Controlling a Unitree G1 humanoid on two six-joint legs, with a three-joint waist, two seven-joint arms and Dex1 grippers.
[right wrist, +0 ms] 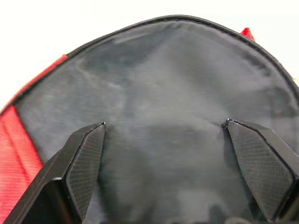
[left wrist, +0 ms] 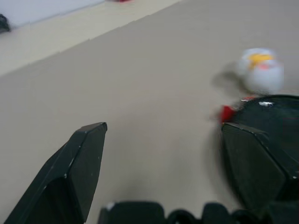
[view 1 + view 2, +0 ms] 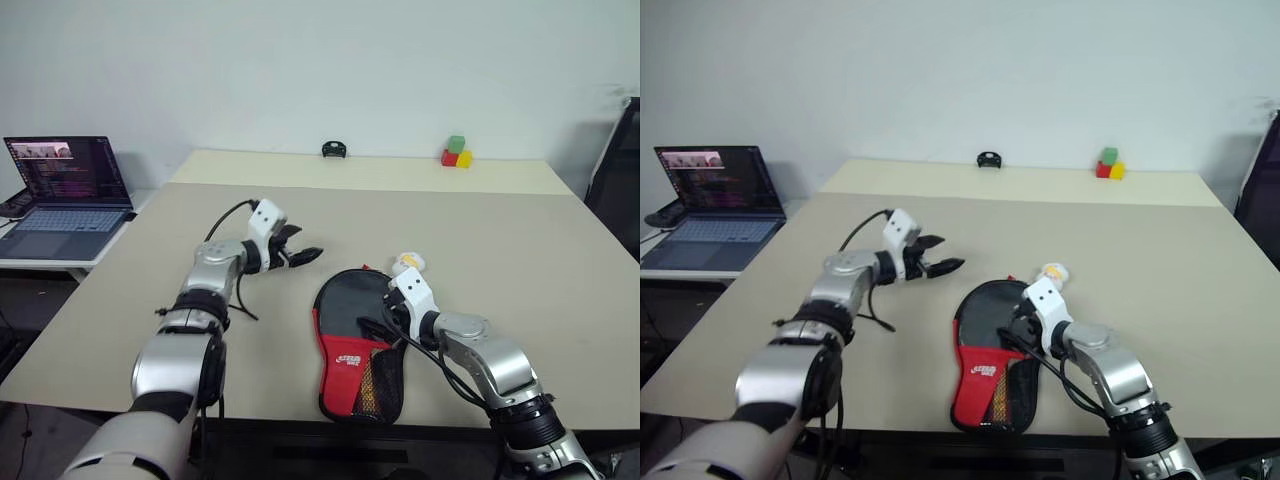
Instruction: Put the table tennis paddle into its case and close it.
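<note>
from the head cameras i see the case (image 3: 355, 340) lying flat near the table's (image 3: 520, 250) front edge, long axis running front to back, round black end away from me, red mesh end toward me. my right gripper (image 3: 385, 325) hovers over its right side, fingers spread, holding nothing. my left gripper (image 3: 300, 256), also spread and empty, hangs over bare table to the case's left, farther off. the left wrist view catches the charm (image 2: 260, 70) beyond the rim. the right wrist view looks onto black fabric between wide fingers (image 1: 84, 163). i can't tell whether the paddle is inside. i judge the right arm nearer.
</note>
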